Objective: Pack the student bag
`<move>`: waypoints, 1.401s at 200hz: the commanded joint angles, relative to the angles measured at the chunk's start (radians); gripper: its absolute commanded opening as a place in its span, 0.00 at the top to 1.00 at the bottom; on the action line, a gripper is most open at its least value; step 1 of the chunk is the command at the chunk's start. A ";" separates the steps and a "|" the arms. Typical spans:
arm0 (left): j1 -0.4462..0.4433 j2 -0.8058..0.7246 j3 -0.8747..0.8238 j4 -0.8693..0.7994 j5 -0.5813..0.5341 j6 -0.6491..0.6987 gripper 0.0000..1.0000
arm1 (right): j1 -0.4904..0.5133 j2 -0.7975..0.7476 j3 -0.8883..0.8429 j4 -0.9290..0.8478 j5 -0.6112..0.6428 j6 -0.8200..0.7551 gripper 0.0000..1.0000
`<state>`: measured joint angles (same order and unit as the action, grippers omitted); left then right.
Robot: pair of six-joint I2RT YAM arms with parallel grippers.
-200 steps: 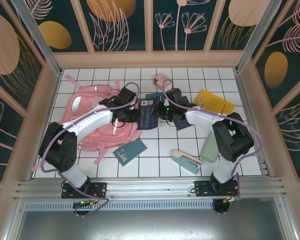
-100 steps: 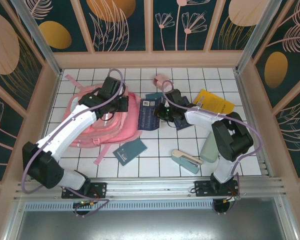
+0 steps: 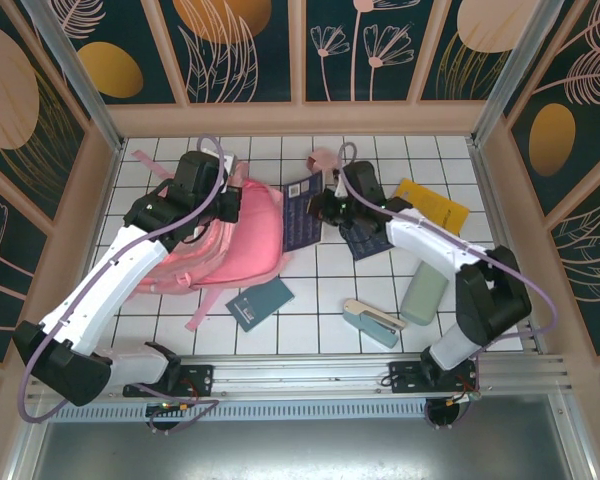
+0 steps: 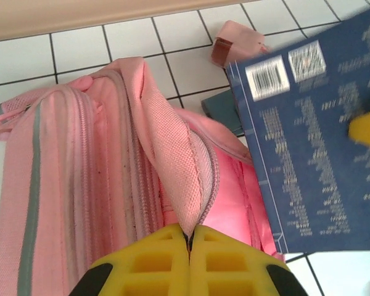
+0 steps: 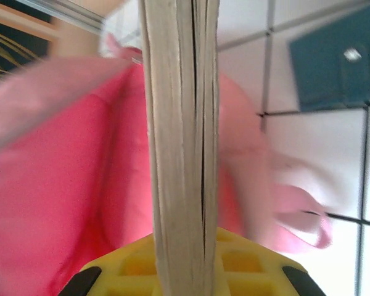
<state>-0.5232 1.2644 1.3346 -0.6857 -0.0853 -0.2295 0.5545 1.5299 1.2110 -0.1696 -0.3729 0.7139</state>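
Student bag [image 3: 252, 232]: its zip edge, pinched by the closed left gripper [image 4: 189, 237], had been hauled up and back, opening the mouth toward the blue book [image 3: 302, 215] the right gripper [image 5: 180, 253] clamped.

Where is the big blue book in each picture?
Top external: book at centre, right of the bag.
Left wrist: book on the right, barcodes showing.
Right wrist: book at centre, edge-on in the right gripper.
Shared landmark: the pink bag beside it.
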 commanded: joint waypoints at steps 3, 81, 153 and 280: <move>-0.001 -0.068 0.021 0.139 0.083 0.047 1.00 | 0.004 -0.006 0.049 0.001 -0.127 0.060 1.00; -0.001 -0.065 0.112 0.137 0.065 0.007 1.00 | 0.130 0.222 0.143 0.123 -0.129 0.302 1.00; 0.000 -0.066 0.117 0.163 0.151 -0.009 1.00 | 0.211 0.573 0.506 0.144 -0.040 0.405 1.00; 0.041 -0.064 0.073 0.218 0.053 -0.045 1.00 | 0.263 0.718 0.723 0.106 0.030 0.293 0.36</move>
<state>-0.4973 1.2331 1.3918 -0.6189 0.0055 -0.2634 0.8280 2.3589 1.9610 -0.0814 -0.3706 1.0935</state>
